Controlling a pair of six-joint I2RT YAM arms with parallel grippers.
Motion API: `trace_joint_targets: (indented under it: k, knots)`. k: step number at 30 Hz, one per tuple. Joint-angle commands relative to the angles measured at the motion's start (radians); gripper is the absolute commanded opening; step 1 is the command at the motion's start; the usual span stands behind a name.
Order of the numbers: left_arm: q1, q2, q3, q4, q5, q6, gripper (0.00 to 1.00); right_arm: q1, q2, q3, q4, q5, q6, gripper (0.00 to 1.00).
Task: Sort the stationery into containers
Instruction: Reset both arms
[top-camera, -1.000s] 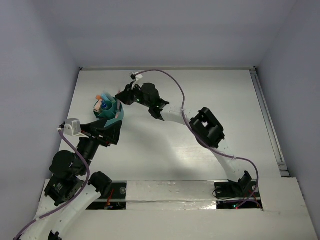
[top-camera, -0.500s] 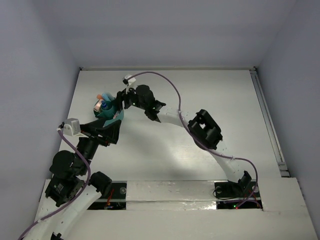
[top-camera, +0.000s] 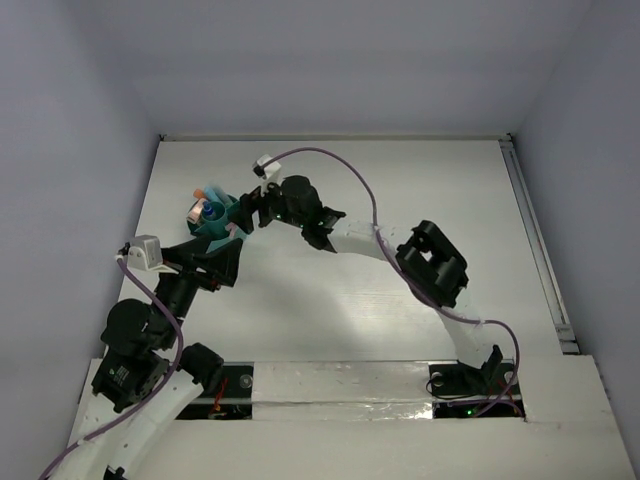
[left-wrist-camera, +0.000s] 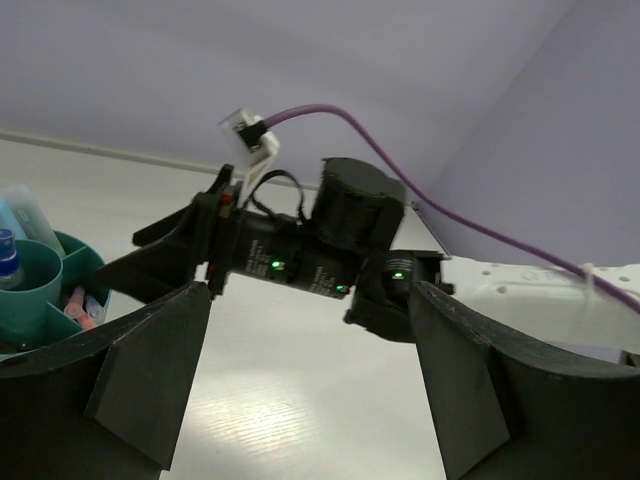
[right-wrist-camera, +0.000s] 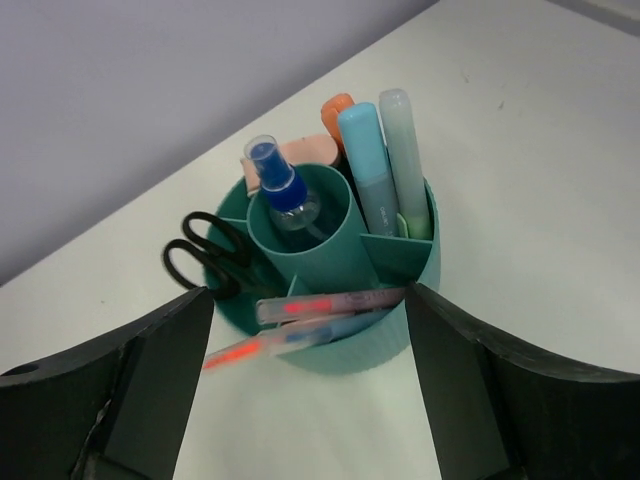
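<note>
Evidently the sorting is nearly done. In the right wrist view the teal pot (right-wrist-camera: 350, 352) stands upright on the white tabletop (right-wrist-camera: 520, 180) at the centre of the frame. Its middle cup holds the blue-capped tube (right-wrist-camera: 280, 190), and the black-handled scissors (right-wrist-camera: 210, 255) sit at its left side. 3 markers stand at the upper right: orange (right-wrist-camera: 337, 108), blue (right-wrist-camera: 365, 165) and pale green (right-wrist-camera: 405, 160).

2 clear pens (right-wrist-camera: 320, 305) lie slanted across the near rim, their tips poking out toward the lower left, so they look only half seated.

The right hand (right-wrist-camera: 308, 290) hovers with its fingers spread wide to either side of the pot and grips nothing. The left hand (left-wrist-camera: 310, 290) is likewise spread and empty, with the pot at the left edge of its view.

The pens are probably very light, stiff and smooth, so they would roll or slip easily. A pinch across the mid-barrel, clear of the rim, seems safest. The pot itself looks light enough to skid or tip if bumped.

No brand, label or writing is legible. The pens' reddish marks are too small to read.
</note>
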Motion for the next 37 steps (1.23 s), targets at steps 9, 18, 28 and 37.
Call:
trace_joint_targets:
  k: [9, 18, 28, 37]
  knots:
    - [0.013, 0.057, -0.01, 0.066, 0.007, -0.025, 0.79, -0.002, -0.531, -0.541, 0.295, 0.203, 0.012, 0.0]
    - [0.013, 0.129, 0.019, 0.127, 0.079, -0.059, 0.89, -0.002, -1.034, -0.893, 0.269, 0.618, 0.035, 0.17]
    - [0.013, 0.183, 0.185, 0.093, 0.052, 0.007, 0.91, -0.002, -1.574, -1.1, 0.088, 1.011, 0.046, 0.95]
    - [0.013, 0.183, 0.125, 0.161, 0.026, -0.034, 0.95, -0.002, -1.772, -1.137, -0.061, 1.011, 0.039, 0.96]
